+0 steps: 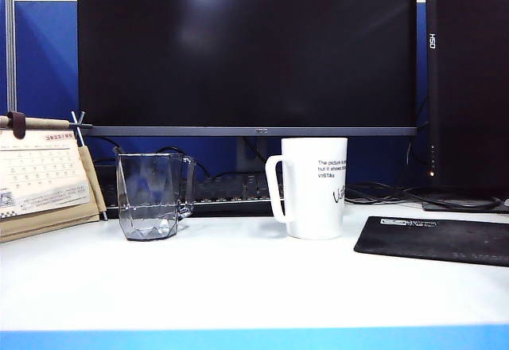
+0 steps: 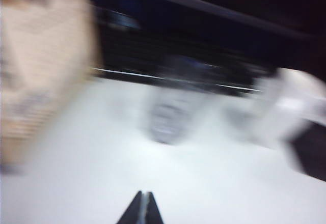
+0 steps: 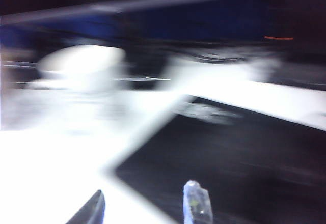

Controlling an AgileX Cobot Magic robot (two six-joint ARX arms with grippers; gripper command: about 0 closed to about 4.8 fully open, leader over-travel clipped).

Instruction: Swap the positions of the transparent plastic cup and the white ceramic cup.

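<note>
the clear cup stands left of the white mug on the desk; the left gripper is closed and empty, the right gripper parted and empty.

Office desk: monitor, keyboard, desk calendar, blue partition

exterior: sharp, evenly lit, dim behind, soft glare on the dark monitor, faint shadows on the white desk | left wrist: heavy motion blur | right wrist: heavy motion blur, desk overexposed
</note>
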